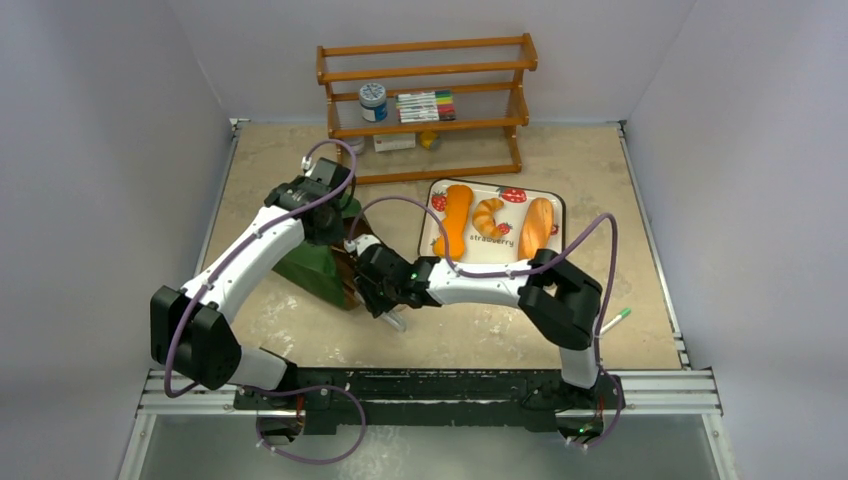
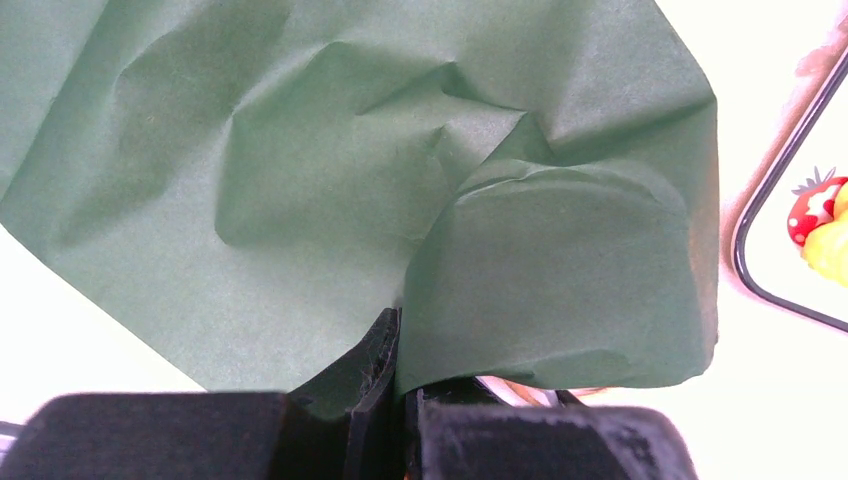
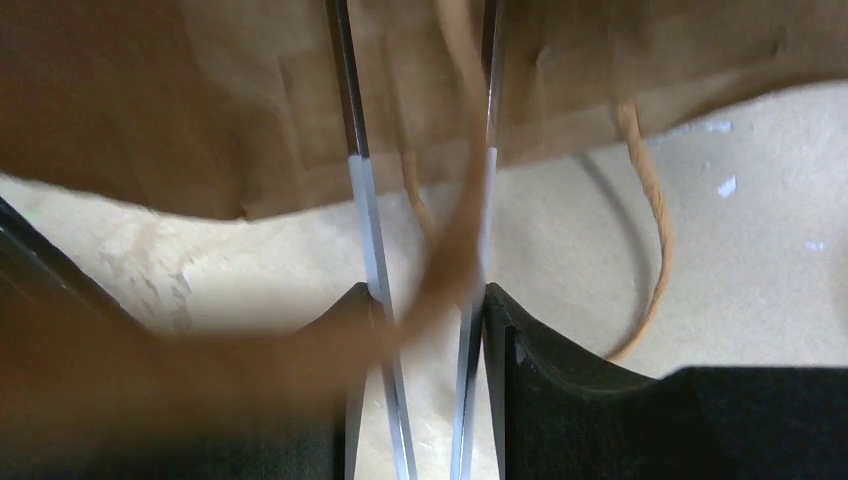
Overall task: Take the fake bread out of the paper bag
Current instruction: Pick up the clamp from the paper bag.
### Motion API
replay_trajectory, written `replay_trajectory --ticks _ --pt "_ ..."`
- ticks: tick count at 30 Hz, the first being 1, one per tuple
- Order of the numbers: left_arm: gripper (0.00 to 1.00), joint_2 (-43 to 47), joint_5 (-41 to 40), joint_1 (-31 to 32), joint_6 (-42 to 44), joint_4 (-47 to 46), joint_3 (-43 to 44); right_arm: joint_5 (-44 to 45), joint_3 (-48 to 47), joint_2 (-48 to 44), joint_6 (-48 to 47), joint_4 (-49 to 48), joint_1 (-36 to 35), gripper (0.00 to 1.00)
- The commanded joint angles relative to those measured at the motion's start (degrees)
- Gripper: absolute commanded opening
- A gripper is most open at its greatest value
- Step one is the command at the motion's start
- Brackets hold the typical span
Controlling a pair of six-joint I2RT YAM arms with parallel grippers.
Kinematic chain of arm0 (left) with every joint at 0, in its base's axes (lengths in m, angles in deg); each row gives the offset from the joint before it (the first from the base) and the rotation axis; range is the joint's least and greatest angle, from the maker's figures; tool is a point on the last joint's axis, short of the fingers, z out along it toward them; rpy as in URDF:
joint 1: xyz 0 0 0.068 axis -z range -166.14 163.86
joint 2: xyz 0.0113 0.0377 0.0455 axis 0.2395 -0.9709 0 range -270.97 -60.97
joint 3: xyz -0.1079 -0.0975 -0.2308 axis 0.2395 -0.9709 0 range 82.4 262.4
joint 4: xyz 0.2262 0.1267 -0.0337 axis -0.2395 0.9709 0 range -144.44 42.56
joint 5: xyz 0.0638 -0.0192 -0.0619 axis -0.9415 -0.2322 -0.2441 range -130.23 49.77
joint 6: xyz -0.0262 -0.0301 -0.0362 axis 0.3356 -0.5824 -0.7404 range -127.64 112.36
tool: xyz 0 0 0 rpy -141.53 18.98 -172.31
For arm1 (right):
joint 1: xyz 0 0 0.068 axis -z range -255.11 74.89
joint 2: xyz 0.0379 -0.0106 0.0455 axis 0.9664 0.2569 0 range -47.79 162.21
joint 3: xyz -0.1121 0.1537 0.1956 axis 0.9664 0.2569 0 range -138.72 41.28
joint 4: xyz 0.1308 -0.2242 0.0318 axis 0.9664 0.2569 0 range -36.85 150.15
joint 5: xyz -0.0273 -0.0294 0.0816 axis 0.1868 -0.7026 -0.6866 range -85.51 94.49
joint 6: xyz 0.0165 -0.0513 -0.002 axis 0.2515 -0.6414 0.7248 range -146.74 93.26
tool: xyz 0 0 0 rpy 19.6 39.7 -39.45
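Note:
The dark green paper bag (image 1: 318, 262) lies on the table at centre left, its mouth facing right. My left gripper (image 1: 335, 215) is shut on a fold of its green paper (image 2: 300, 200); the jaws (image 2: 400, 400) pinch the sheet. My right gripper (image 1: 375, 285) is part open around metal tongs (image 3: 360, 200), whose two blades reach into the bag's brown inside (image 3: 180, 90). A tan string handle (image 3: 652, 210) hangs at the mouth. Any bread in the bag is hidden. A long orange piece (image 1: 452, 222), a croissant (image 1: 489, 216) and a tan loaf (image 1: 537, 228) lie on the strawberry tray (image 1: 492, 262).
A wooden rack (image 1: 430, 100) with a jar and markers stands at the back. A green marker (image 1: 612, 318) lies near the right arm's base. The tray's dark rim (image 2: 770, 210) shows at the right of the left wrist view.

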Motion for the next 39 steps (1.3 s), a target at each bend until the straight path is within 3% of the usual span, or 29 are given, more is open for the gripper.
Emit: replay_trajectory --ticks 1,23,31,34,37,39 --pt "0.0 2.08 0.63 0.03 0.98 0.57 -0.17 -0.09 -6.88 2.2 -0.34 1.73 0.27 0.45" --pt "0.0 2.5 4.47 0.26 0.44 -0.86 -1.7 -0.44 -25.1 15.73 -1.37 9.0 1.49 0.52" --pt "0.0 2.99 5.19 0.52 0.09 -2.19 -3.89 -1.78 -21.65 17.84 -1.03 5.84 1.49 0.53" --pt "0.0 2.68 5.13 0.57 0.09 -2.71 -3.97 -2.87 -20.14 18.55 -0.87 5.19 1.44 0.45" --pt "0.0 2.24 4.67 0.61 0.03 -2.62 -3.45 -4.24 -18.39 18.33 -0.72 4.19 1.42 0.17" --pt "0.0 2.2 4.05 0.63 -0.06 -2.55 -3.44 -4.13 -17.82 18.09 -0.46 4.1 1.56 0.1"
